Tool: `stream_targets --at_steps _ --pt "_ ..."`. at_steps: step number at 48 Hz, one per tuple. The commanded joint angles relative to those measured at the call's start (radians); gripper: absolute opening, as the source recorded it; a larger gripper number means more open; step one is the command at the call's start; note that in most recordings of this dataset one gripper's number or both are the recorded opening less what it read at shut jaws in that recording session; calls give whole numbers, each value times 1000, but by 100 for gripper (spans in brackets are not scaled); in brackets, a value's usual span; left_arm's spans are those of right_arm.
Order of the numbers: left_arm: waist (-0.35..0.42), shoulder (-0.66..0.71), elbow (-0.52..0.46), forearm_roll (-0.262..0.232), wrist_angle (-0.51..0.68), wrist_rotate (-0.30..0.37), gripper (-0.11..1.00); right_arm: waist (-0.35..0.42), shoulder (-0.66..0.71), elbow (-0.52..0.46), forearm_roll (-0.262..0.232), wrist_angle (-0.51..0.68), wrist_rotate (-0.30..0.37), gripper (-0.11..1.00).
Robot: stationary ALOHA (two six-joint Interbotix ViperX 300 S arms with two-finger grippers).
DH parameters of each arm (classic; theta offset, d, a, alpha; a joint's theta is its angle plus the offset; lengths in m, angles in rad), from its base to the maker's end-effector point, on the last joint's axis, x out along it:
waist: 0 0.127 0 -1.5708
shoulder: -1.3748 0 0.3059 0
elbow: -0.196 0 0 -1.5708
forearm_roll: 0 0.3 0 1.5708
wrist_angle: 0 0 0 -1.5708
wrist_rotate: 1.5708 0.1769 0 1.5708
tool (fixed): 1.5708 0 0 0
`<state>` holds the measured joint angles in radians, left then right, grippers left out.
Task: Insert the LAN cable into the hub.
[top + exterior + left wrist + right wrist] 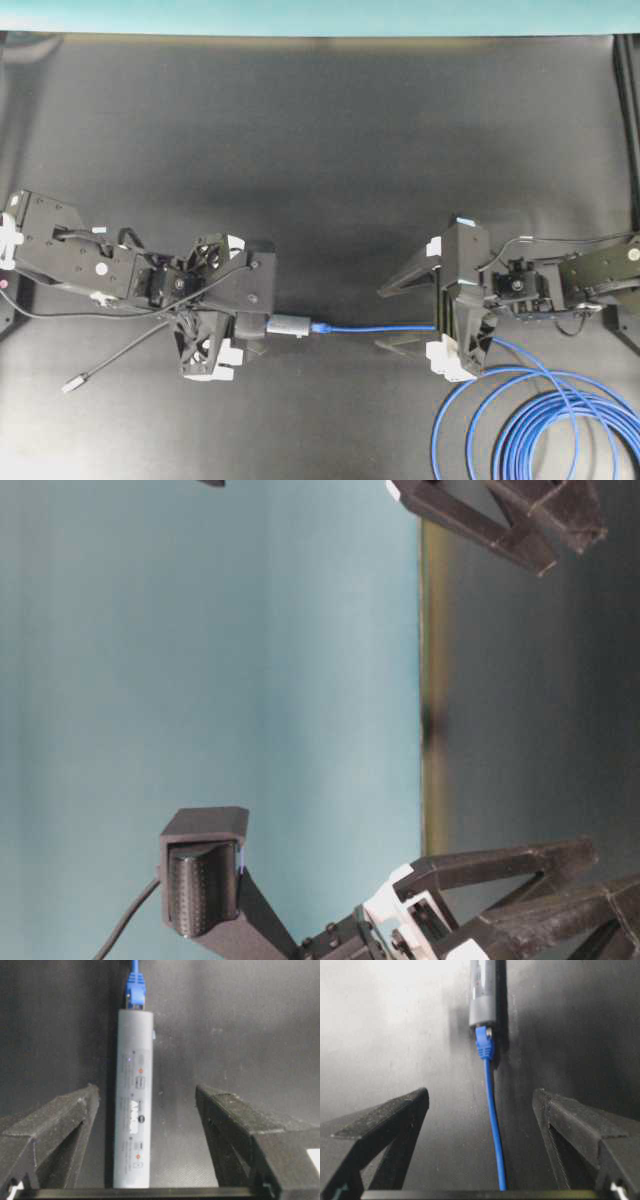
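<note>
In the left wrist view the left end effector (147, 1110) stands wide, its two black fingers (60, 1125) apart on either side of the hub (134, 1100) and not touching it. The hub lies flat on the dark bench (240, 1035), its long axis running straight away from that camera, and the blue boot of the LAN cable (135, 987) sits in its far end.

In the right wrist view the right end effector (480, 1105) is also spread wide and holds nothing; the LAN cable runs between its fingers without touching them, straight on to the plug seated in the hub's near end.

From overhead, hub and cable form one line running left to right across the bench. The hub lies just beside the left end effector, its socket end pointing right toward the right end effector. The cable passes under the right end effector and gathers in loose coils at the lower right corner. A thin grey lead (120, 355) trails from beneath the left arm toward the lower left, ending in a small silver plug (73, 382)
</note>
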<state>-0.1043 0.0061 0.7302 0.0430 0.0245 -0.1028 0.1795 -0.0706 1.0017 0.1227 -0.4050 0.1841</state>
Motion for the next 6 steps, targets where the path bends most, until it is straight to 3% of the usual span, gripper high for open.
stream_targets --at_steps 1,6 --pt "-3 -38 -6 3 -8 0 75 -3 -15 -6 2 -11 5 81" --pt "-5 -92 3 3 -6 2 75 -3 -15 -6 2 -11 2 81"
